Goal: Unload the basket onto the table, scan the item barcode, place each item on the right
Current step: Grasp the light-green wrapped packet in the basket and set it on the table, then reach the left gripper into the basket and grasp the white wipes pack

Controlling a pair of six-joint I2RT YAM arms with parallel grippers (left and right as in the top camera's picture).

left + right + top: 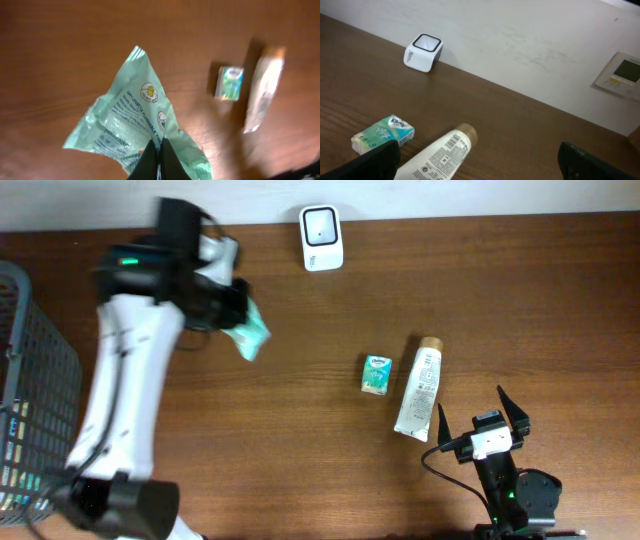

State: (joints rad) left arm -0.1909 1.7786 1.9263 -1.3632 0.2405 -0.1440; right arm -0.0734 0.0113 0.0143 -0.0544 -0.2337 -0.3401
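Brown wood tabletop (540, 300) runs up to a pale wall (520, 30), and a white barcode scanner (321, 237) stands at that far edge. The left gripper (232, 305) is pinched shut on a mint-green packet (252, 330), holding it above the wood, left of and nearer than the scanner, apart from it.

Only the left wrist view shows the grip closely: the two dark fingers (167, 160) meet on the packet's crumpled lower edge, and its printed face with round logos is turned to the camera. No barcode can be made out there.

From the right wrist view, a barcode shows on the white tube (420, 390), along with a small panel (620, 75) on the wall. A tissue pack (376, 373) lies just beside the tube, to its left.

The overhead view alone shows the wire basket (40, 380) at the table's left edge. The right gripper (485, 420) stands with jaws wide apart, empty, near the front edge, just right of the tube's lower end.

Bare wood lies between the packet and the tissue pack, and across the far right of the table.
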